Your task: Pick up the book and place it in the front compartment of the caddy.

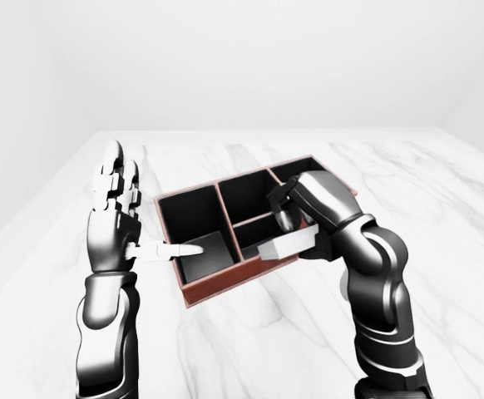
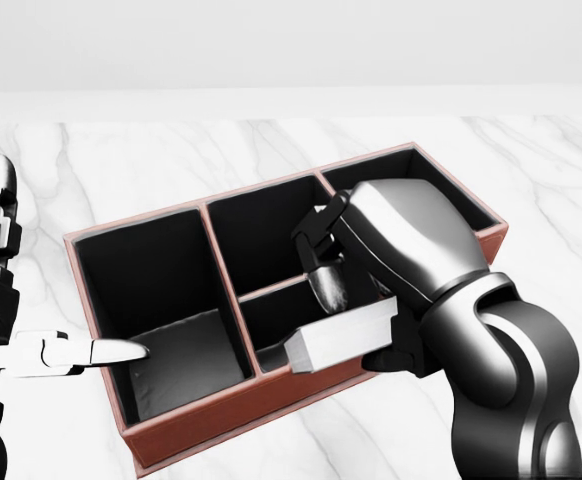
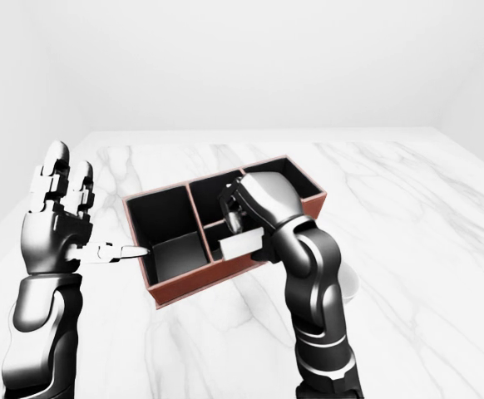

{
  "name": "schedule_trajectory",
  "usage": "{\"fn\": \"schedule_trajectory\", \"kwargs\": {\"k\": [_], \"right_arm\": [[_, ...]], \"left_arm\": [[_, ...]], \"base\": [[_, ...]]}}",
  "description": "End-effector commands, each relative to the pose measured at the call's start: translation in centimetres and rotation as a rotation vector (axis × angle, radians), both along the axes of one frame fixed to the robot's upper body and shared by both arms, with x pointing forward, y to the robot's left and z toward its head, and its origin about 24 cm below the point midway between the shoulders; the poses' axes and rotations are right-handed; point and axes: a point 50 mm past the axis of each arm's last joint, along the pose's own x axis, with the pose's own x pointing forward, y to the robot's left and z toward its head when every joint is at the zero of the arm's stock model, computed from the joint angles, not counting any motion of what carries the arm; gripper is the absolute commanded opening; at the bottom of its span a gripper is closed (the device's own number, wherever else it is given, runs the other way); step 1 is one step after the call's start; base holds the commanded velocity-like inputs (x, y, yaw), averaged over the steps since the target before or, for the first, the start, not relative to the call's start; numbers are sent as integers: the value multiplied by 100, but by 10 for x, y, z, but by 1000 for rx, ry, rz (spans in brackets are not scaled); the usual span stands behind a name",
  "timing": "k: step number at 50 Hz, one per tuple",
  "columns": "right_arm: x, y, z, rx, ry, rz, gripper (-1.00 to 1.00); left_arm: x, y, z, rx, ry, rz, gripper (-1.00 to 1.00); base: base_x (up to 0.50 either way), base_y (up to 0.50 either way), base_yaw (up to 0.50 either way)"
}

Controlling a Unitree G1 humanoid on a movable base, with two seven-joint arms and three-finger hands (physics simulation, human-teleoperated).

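A brown caddy [image 2: 226,412] with black compartments lies on the white marble table [image 2: 121,160]. My right hand [image 2: 356,320] is shut on a pale grey book [image 2: 339,338], held level just above the caddy's lower rim, over the small lower-middle compartment [image 2: 281,325]. My left hand [image 1: 121,212] stands open and upright to the left of the caddy, its thumb [image 2: 111,351] pointing over the rim of the large left compartment [image 2: 166,310]. The right forearm hides the caddy's lower right corner.
Around the caddy the marble table spreads wide, ending at a pale wall at the top of the views. A white round object [image 3: 352,287] shows partly behind my right arm in the right-eye view.
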Motion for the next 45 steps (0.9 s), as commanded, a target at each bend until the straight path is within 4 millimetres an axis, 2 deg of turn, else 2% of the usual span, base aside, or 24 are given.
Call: {"fn": "schedule_trajectory", "kwargs": {"k": [1, 19, 26, 45], "right_arm": [[10, 4, 8, -10, -12, 1, -100], [33, 13, 13, -8, -2, 14, -100], [44, 18, 22, -5, -19, 18, -100], [68, 27, 23, 13, -13, -2, -100]], "left_arm": [[0, 0, 0, 0, 1, 0, 100], [1, 1, 0, -2, 2, 1, 100], [1, 1, -2, -5, 8, 1, 100], [2, 1, -2, -6, 12, 1, 100]], "base": [[0, 0, 0], [0, 0, 0], [0, 0, 0], [0, 0, 0]]}}
